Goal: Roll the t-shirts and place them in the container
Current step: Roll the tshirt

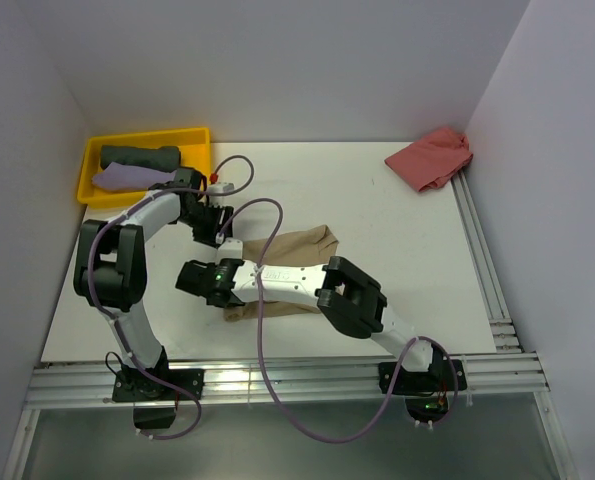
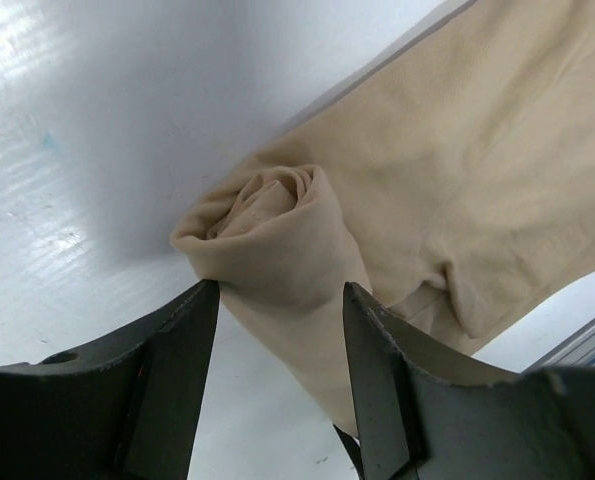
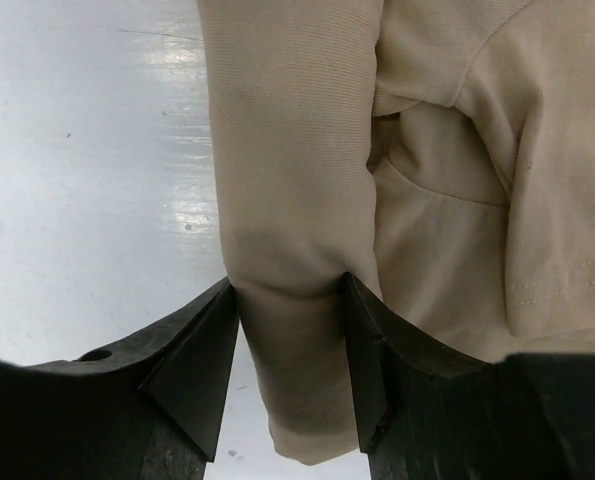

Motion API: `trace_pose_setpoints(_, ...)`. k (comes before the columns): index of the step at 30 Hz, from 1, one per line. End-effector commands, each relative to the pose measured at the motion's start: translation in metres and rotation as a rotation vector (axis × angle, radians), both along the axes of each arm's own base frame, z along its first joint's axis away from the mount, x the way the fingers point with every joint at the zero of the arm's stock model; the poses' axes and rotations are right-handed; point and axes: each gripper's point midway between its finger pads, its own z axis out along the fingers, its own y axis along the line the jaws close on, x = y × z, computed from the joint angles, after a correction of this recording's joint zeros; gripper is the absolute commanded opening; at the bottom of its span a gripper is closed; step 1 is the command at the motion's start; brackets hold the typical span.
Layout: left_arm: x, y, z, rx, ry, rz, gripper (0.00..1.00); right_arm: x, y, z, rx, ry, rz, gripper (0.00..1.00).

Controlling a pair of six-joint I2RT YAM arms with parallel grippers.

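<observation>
right gripper (image 3: 289, 300) clamped the rolled tan t-shirt (image 3: 297, 150) on the tabletop, likely to stop uncoiling; left gripper (image 2: 280, 300) straddled its end, grip unclear.

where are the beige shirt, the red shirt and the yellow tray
beige shirt (image 2: 277, 230), left wrist view, on its rolled-up end
red shirt (image 1: 432, 158), top view, middle of the crumpled cloth
yellow tray (image 1: 157, 133), top view, on its far rim
</observation>
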Motion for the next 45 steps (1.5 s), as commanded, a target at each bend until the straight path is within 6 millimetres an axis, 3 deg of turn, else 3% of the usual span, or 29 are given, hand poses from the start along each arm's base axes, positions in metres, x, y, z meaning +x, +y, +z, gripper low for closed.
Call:
trace_pose_setpoints(1, 0.019, -0.01, 0.039, -0.046, -0.117, -0.032, 0.58, -0.009, -0.018, -0.016, -0.077, 0.034, -0.004, 0.52)
trace_pose_setpoints(5, 0.021, -0.011, 0.047, -0.056, -0.126, -0.034, 0.59, -0.011, -0.018, -0.018, -0.017, 0.056, -0.005, 0.39)
trace_pose_setpoints(10, 0.018, -0.012, 0.056, -0.088, -0.131, -0.043, 0.58, -0.01, -0.001, -0.013, 0.232, 0.069, 0.05, 0.1)
trace_pose_setpoints(11, 0.02, -0.01, 0.058, -0.092, -0.135, -0.04, 0.58, -0.013, -0.013, -0.028, 0.244, 0.095, 0.048, 0.08)
trace_pose_setpoints(12, 0.019, -0.009, 0.06, -0.097, -0.135, -0.04, 0.58, -0.012, 0.012, -0.005, 0.41, 0.092, 0.089, 0.05)
trace_pose_setpoints(13, 0.017, -0.009, 0.06, -0.103, -0.131, -0.042, 0.58, -0.01, 0.014, -0.001, 0.467, 0.093, 0.093, 0.04)
trace_pose_setpoints(14, 0.018, -0.006, 0.061, -0.106, -0.133, -0.039, 0.58, -0.012, 0.002, -0.013, 0.482, 0.112, 0.082, 0.04)
trace_pose_setpoints(15, 0.017, -0.005, 0.062, -0.107, -0.137, -0.037, 0.58, -0.009, 0.017, 0.007, 0.609, 0.106, 0.095, 0.04)
trace_pose_setpoints(17, 0.016, -0.002, 0.062, -0.106, -0.139, -0.039, 0.58, -0.014, 0.008, 0.0, 0.661, 0.13, 0.087, 0.05)
trace_pose_setpoints(18, 0.014, -0.001, 0.062, -0.104, -0.136, -0.038, 0.58, -0.005, 0.013, 0.014, 0.755, 0.113, 0.072, 0.05)
trace_pose_setpoints(22, 0.008, 0.0, 0.057, -0.109, -0.131, -0.059, 0.59, -0.007, 0.005, 0.018, 0.922, 0.164, 0.044, 0.05)
trace_pose_setpoints(23, 0.004, -0.001, 0.055, -0.119, -0.124, -0.074, 0.59, -0.01, -0.002, 0.011, 0.932, 0.178, 0.033, 0.05)
trace_pose_setpoints(24, 0.003, -0.001, 0.053, -0.122, -0.118, -0.079, 0.6, -0.007, 0.001, 0.018, 0.994, 0.177, 0.026, 0.06)
trace_pose_setpoints(34, -0.009, -0.008, 0.018, -0.117, -0.06, -0.112, 0.61, -0.008, -0.002, 0.005, 1.103, 0.248, -0.007, 0.09)
trace_pose_setpoints(37, -0.011, -0.01, 0.003, -0.074, -0.046, -0.104, 0.56, -0.008, -0.005, 0.001, 1.096, 0.251, -0.02, 0.13)
trace_pose_setpoints(40, -0.009, -0.008, -0.011, -0.022, -0.024, -0.074, 0.41, -0.008, -0.01, -0.002, 1.061, 0.242, -0.037, 0.24)
trace_pose_setpoints(41, -0.008, -0.009, -0.014, -0.013, -0.015, -0.068, 0.33, -0.005, -0.009, 0.005, 1.057, 0.227, -0.036, 0.32)
trace_pose_setpoints(42, -0.007, -0.009, -0.015, -0.001, -0.015, -0.068, 0.3, -0.008, -0.015, -0.006, 0.982, 0.237, -0.045, 0.36)
trace_pose_setpoints(45, -0.002, -0.006, -0.015, 0.039, -0.03, -0.047, 0.2, -0.004, -0.027, -0.012, 0.803, 0.192, -0.075, 0.46)
